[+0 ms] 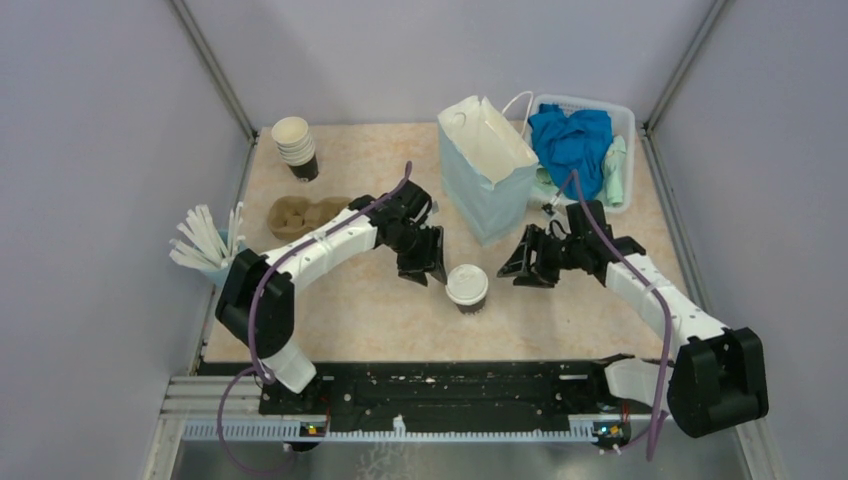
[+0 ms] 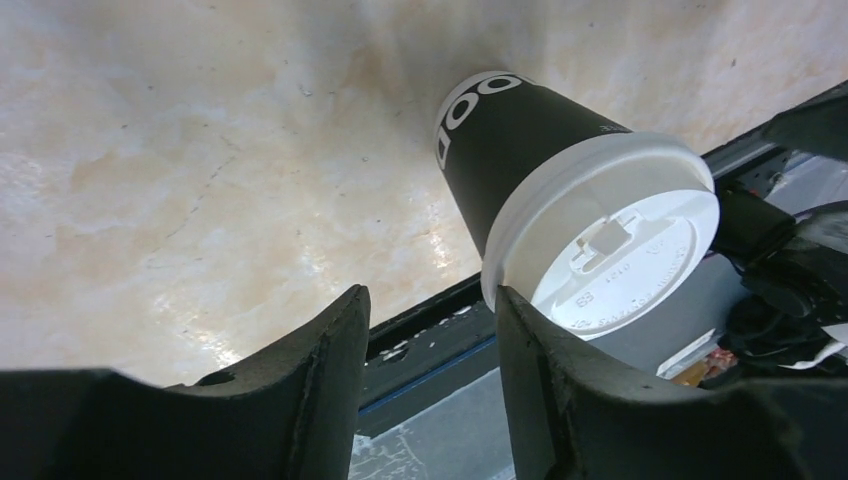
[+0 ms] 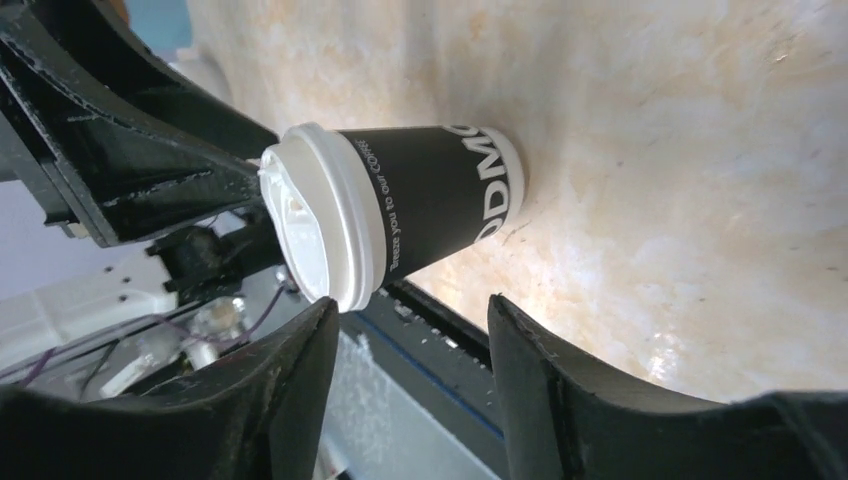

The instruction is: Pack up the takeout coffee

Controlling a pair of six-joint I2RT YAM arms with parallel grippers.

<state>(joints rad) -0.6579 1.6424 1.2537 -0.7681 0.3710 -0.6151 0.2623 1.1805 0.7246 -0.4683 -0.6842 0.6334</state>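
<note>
Reckoning the takeout coffee (image 2: 530, 150) light and squashy, best pinched gently round the dark wall below the lid (image 2: 620, 250), with left claw (image 2: 430, 310) and right claw (image 3: 410, 320) parted, empty.

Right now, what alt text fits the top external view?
A lidded dark coffee cup stands on the table, flanked by the left fingers and right fingers, both sets apart. An open pale-blue paper bag stands behind it.

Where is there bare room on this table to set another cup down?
Bare: back middle, between the stack of cream paper cups and the pale blue paper bag; the near strip left of the white-lidded dark paper cup. Crowded: around that cup, between left gripper and right gripper.
</note>
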